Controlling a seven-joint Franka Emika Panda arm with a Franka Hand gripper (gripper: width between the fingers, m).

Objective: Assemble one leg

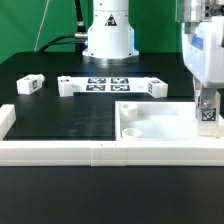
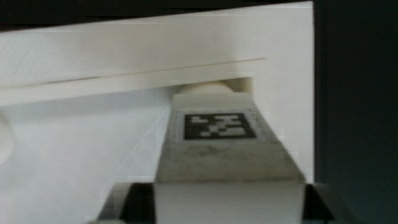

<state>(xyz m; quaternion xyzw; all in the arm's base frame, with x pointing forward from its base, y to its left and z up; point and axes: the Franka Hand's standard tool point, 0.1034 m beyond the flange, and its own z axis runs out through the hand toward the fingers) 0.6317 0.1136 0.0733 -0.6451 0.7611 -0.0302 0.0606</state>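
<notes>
On the exterior view's left, a small white stubby block with a black-and-white square tag (image 1: 31, 84) lies on the matt black worktop (image 1: 60, 115), its plastic surface smooth and dull; it is a spare leg well apart from the rest. Just to its right, the long white bar with two rows of square tags (image 1: 110, 85) rests flat before the glossy white robot base (image 1: 108, 35), whose rounded shell is cut off by the picture's upper edge. A low white fence of blocky, square-edged sections (image 1: 60, 151) runs across the worktop and turns up at the far left corner. Further right lies the big flat white slab with a shallow recessed corner pocket (image 1: 150, 122); two round holes in that pocket are easy to make out. At the far right the white-and-grey end effector (image 1: 206, 118) hangs straight down over the slab, closed on the held leg, a small white rectangular block with a tag (image 1: 207, 113), which stands upright with its lower end at or just above the slab's right part; whether it touches cannot be told. The arm above is cropped by the frame. In the wrist view the held leg (image 2: 221, 150) fills the centre, tapering away, its tag blurred, with dark finger pads (image 2: 128, 203) pressing both sides; the slab (image 2: 89, 90) beyond is a pale plane with a raised rim.
</notes>
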